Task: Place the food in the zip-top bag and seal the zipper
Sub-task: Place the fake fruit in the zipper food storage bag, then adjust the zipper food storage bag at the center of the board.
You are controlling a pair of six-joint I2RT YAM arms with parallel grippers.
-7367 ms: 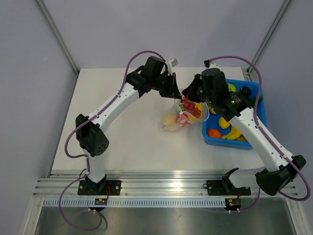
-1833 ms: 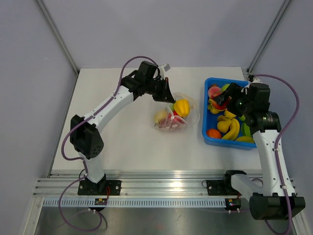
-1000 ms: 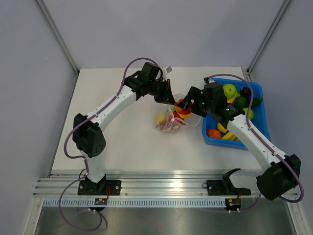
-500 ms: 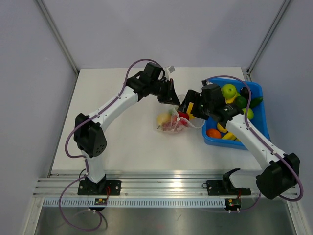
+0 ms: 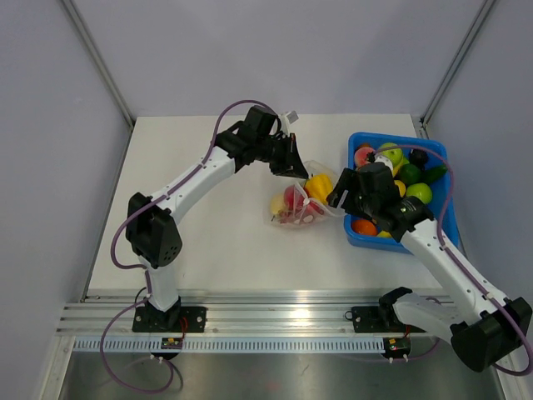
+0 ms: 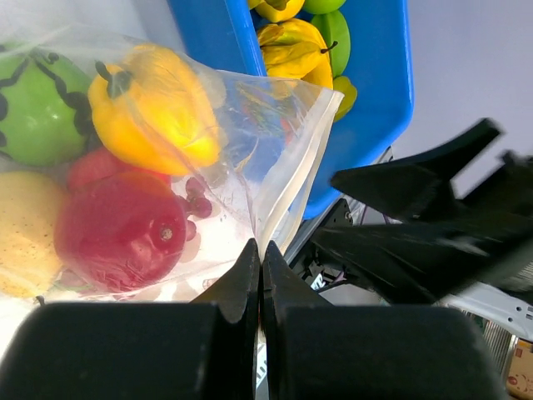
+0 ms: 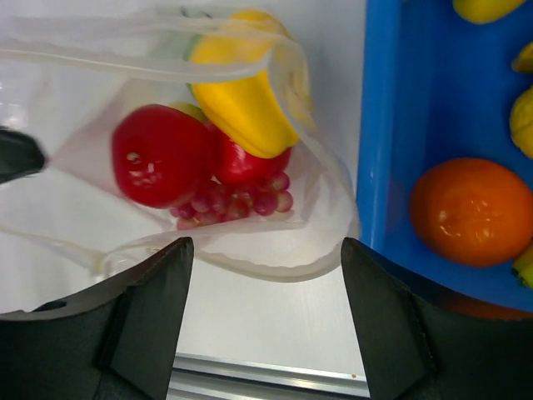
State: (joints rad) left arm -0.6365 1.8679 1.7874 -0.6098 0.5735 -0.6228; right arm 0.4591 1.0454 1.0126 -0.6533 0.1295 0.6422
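Right hand [image 5: 336, 198] backed off, one bag [image 7: 308, 242], one yellow pepper [image 7: 241, 104]

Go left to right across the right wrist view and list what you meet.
In order: red round fruit → yellow pepper → blue bin, its wall → orange. The grapes lie below both the red fruit and the pepper, so they are left out of the order.
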